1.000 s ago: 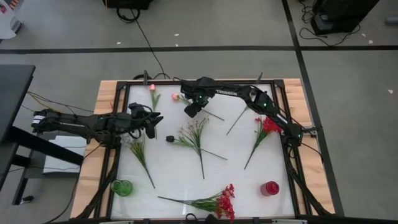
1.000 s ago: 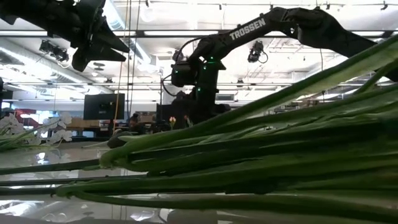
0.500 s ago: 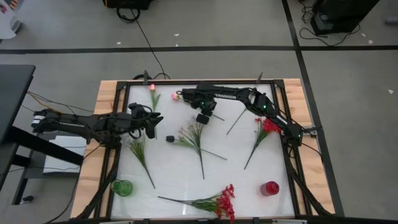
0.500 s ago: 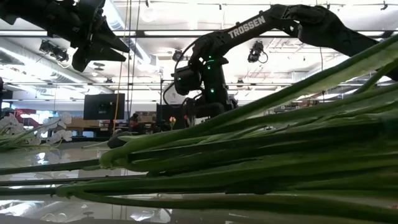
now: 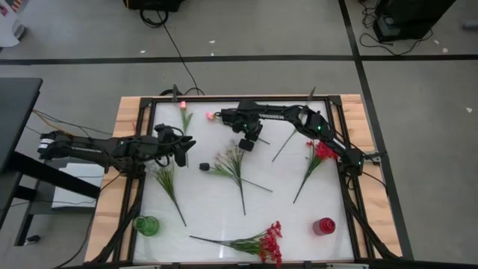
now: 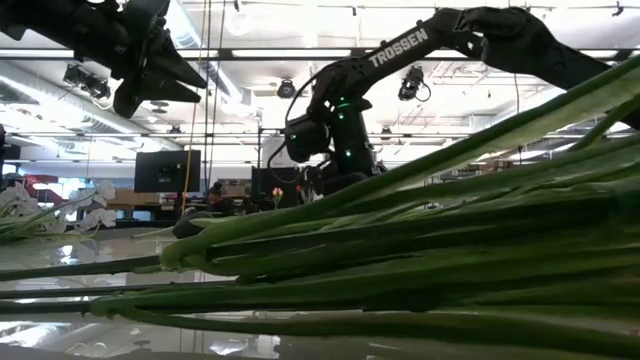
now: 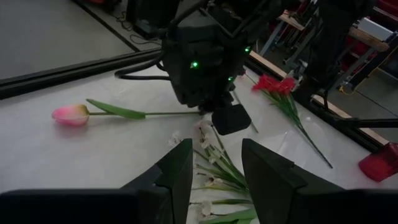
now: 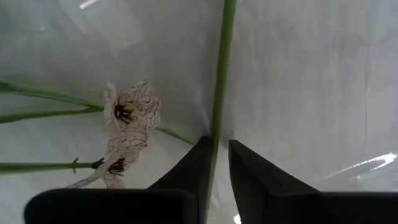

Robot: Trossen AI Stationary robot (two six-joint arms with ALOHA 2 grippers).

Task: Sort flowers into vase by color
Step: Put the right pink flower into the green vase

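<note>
That pink tulip (image 5: 211, 116) lies flat near the table's (image 5: 321, 194) far edge, bud pointing left, its thin green stem (image 8: 219, 81) running off to the right. And there's the right gripper (image 5: 249, 142), down low over that stem, nearly touching the white surface. From its own wrist view the two dark fingers (image 8: 193, 165) straddle the stem with only a sliver of gap either side, pinching in on it; I'd call it a grasp just forming, not yet a firm hold. A pale veined blossom of the white sprig (image 5: 233, 161) lies just beside the pinch point, close enough that it could get caught up, which is probably why the gripper comes in so squarely over the stem alone.

A second pink bud (image 5: 182, 104) lies toward the far left corner. The left gripper (image 5: 181, 146) hovers above the table's left side, fingers (image 7: 177, 174) spread partway and carrying nothing, pointed toward the work and waiting its turn, I'd guess.

Out along the right edge a red spray (image 5: 321, 152) lies with its stem angled toward the middle, and a bare green stem (image 5: 284, 145) rests between it and the right gripper. A leafy stem (image 5: 167, 183) lies on the left side. Another red spray (image 5: 265, 240) rests along the near edge. The vases stand at the near corners, green vase (image 5: 146, 225) left, red vase (image 5: 324, 226) right, both still without flowers, so the sorting looks barely begun.
</note>
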